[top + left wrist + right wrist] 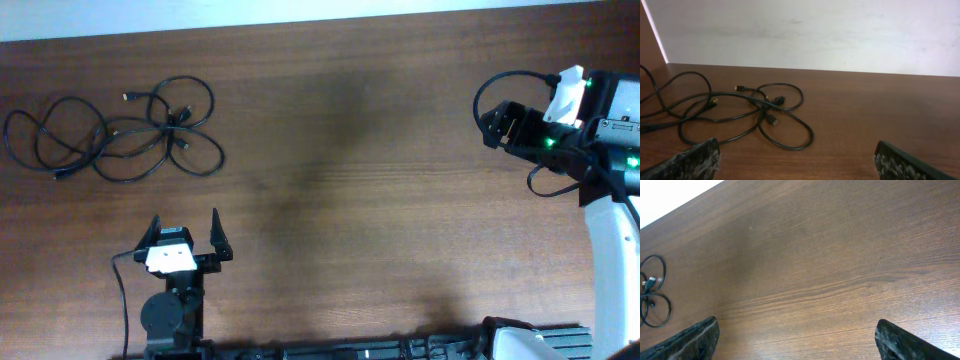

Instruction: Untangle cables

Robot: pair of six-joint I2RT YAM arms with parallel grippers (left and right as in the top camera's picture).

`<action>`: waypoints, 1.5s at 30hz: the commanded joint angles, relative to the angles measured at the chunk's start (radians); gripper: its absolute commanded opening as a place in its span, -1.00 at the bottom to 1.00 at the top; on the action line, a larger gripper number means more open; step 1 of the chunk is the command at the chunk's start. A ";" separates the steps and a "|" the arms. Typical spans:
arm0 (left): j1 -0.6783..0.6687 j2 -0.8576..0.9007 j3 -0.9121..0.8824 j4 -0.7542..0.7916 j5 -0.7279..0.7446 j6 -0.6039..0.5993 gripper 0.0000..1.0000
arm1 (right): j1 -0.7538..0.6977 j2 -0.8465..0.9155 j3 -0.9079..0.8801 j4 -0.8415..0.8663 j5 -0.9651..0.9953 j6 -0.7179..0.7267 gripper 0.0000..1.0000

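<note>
Left gripper, right gripper, jaws wide; brown wooden table, tangled cables, white wall

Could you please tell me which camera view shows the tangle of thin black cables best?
The overhead view: the whole tangle of thin black cables lies in frame. The left wrist view crops its left side; the right wrist view catches only two loops.

Both arms are held over the table, jaws spread wide.
The left gripper is held by the table's near edge, the right gripper toward its far right side; nothing is gripped.
</note>
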 commanded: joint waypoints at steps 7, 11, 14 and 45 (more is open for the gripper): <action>-0.003 -0.009 -0.001 -0.008 0.006 -0.013 0.98 | 0.012 -0.159 -0.087 0.139 0.050 -0.006 0.97; -0.003 -0.009 -0.001 -0.008 0.006 -0.013 0.98 | 0.060 -0.298 -0.287 0.375 0.050 -0.006 0.97; -0.003 -0.009 -0.001 -0.008 0.006 -0.013 0.98 | 0.105 -0.439 -0.513 0.661 0.050 -0.006 0.97; -0.003 -0.009 -0.001 -0.008 0.006 -0.013 0.98 | 0.149 -1.070 -1.288 1.186 0.054 0.020 0.97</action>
